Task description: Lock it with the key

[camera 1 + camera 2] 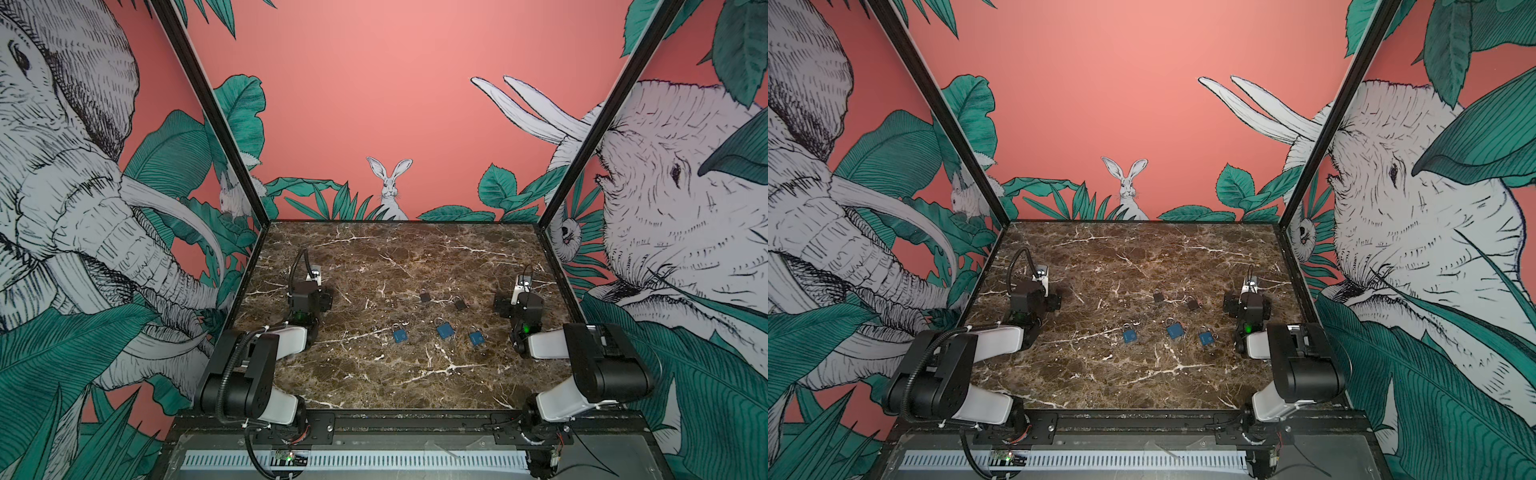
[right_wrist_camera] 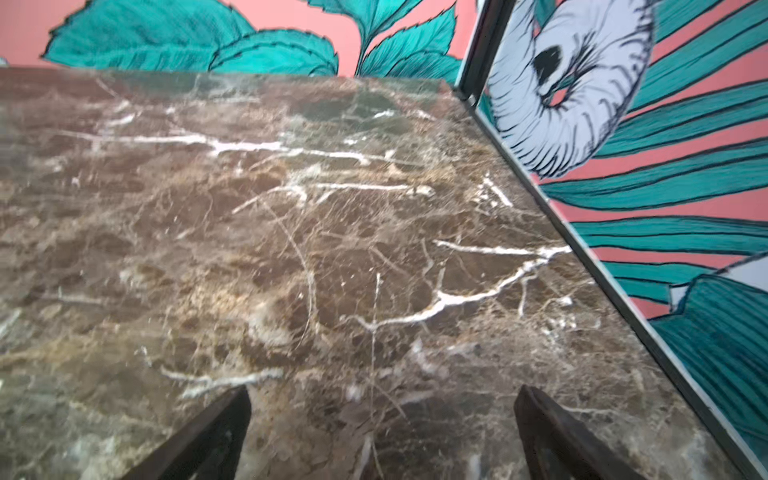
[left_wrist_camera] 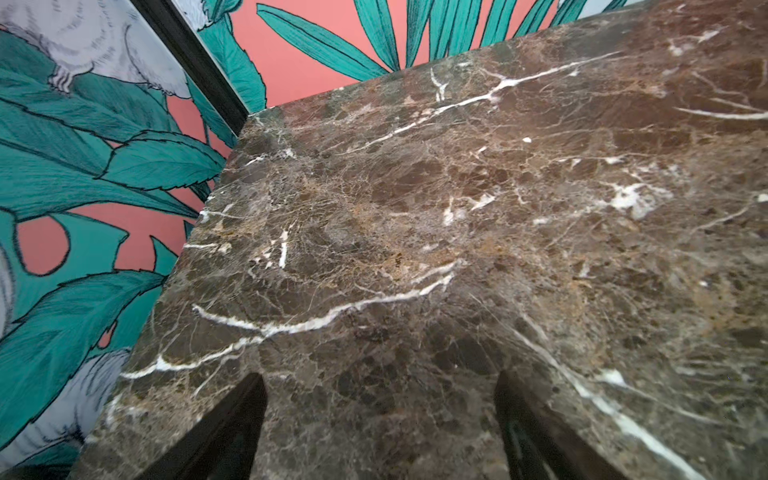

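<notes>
Three blue padlocks (image 1: 400,333) (image 1: 444,329) (image 1: 476,337) lie in a row on the marble table (image 1: 374,374). Two dark padlocks (image 1: 424,295) (image 1: 460,303) lie just behind them. All show in both top views. I cannot make out a key; it is too small to tell. My left gripper (image 3: 380,395) is open over bare marble at the left side, well apart from the locks. My right gripper (image 2: 384,399) is open too, over bare marble to the right of the locks. Neither wrist view shows a padlock.
The table is boxed in by patterned walls at the back and both sides, with black frame posts (image 1: 208,104) (image 1: 602,116) at the back corners. The left arm (image 1: 309,297) and right arm (image 1: 521,303) are folded low near the side walls.
</notes>
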You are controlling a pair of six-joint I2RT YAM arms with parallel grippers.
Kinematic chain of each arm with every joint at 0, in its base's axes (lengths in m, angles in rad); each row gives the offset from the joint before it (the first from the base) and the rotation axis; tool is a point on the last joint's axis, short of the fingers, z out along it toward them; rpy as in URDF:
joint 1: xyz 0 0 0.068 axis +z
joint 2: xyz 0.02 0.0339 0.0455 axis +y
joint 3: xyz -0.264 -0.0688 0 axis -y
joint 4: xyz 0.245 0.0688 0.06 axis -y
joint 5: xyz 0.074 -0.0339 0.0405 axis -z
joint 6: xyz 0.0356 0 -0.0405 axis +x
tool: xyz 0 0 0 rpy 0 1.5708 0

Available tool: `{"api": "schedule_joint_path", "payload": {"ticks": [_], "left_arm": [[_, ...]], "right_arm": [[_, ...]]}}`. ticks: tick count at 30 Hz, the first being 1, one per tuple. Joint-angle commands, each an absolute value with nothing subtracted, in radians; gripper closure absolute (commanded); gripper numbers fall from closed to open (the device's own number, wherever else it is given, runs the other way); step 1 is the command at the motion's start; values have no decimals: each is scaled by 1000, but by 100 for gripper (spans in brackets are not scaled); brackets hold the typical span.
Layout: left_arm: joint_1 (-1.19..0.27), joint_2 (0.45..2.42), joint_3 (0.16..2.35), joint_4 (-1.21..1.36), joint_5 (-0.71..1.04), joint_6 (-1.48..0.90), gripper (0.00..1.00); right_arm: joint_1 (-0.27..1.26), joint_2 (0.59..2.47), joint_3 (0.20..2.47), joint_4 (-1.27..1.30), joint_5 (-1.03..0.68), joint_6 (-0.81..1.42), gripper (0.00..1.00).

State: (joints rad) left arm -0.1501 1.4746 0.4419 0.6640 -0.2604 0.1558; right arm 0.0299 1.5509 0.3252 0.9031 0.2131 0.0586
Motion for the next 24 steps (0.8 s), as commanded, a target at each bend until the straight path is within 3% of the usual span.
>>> {"api": "schedule_joint_path", "payload": {"ticks": [1, 7, 24], "left_arm": [[-120, 1505, 477, 729, -163, 167, 14], [-47, 1533, 436, 809, -23, 125, 14], [-40, 1551, 420, 856, -3, 123, 2]], "right_arm": [[26, 1546, 349, 980, 158, 33, 1], [26, 1547, 382, 918, 117, 16, 0], [26, 1548, 385, 916, 117, 16, 1]]}}
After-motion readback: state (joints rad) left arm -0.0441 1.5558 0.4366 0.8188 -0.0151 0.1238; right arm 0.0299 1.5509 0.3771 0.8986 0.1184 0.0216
